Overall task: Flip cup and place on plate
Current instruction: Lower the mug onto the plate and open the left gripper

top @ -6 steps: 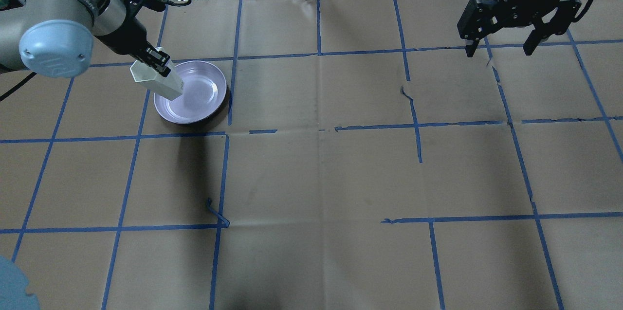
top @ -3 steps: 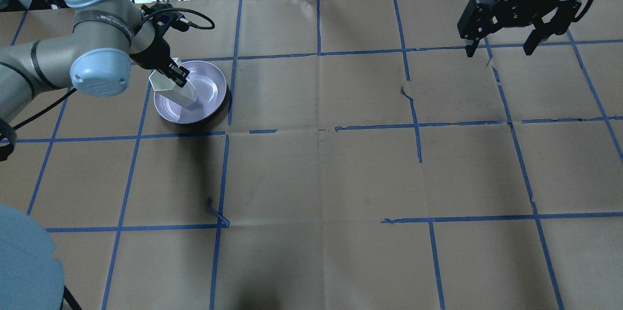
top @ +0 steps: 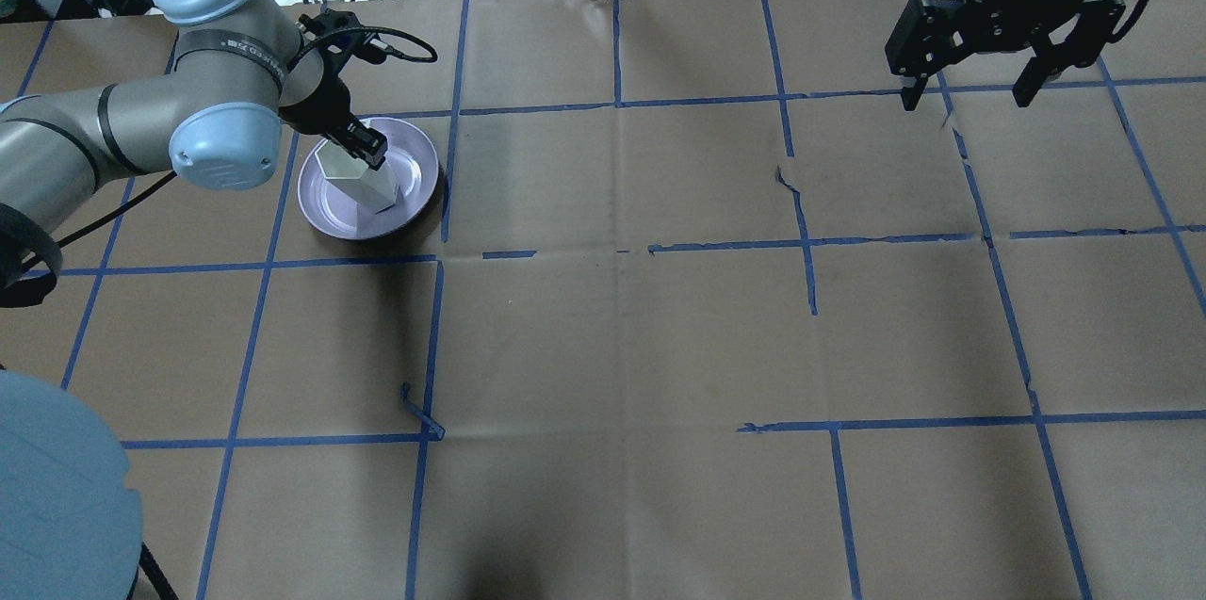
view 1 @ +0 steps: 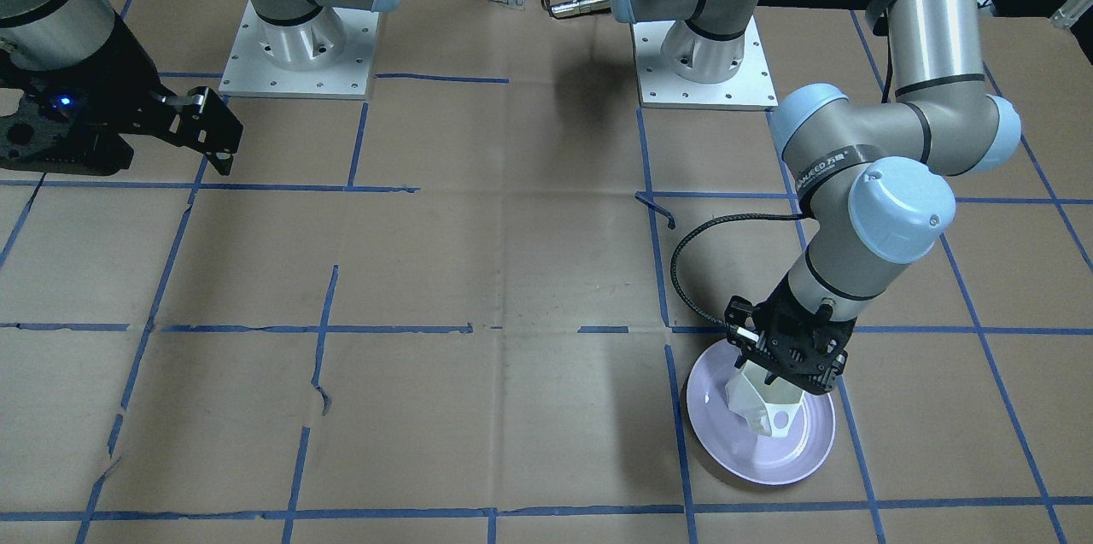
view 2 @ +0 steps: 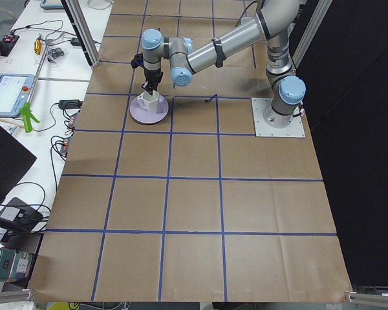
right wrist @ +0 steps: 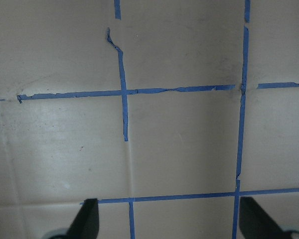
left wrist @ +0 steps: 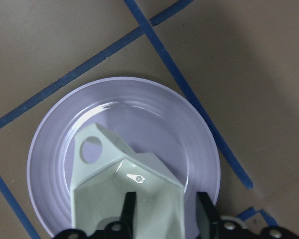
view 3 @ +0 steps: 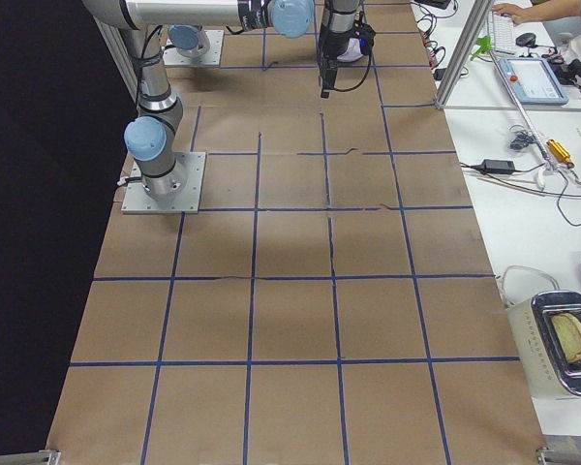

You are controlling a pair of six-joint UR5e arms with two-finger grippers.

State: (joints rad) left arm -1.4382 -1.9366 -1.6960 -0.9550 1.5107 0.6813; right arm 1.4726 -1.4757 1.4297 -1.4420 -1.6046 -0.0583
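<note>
I see the brown paper table [top: 603,336] gridded with blue tape [top: 617,103], and a black cable [view 1: 680,271] looping off the left wrist. Lettering on that arm's band is too small to read. My left gripper [left wrist: 167,215] is opening around one wall of the white faceted cup [left wrist: 114,191], which is mouth up and resting on the glossy lavender plate [left wrist: 189,124]. They touch. The right gripper [top: 968,98] hangs spread wide, far across the table.
</note>
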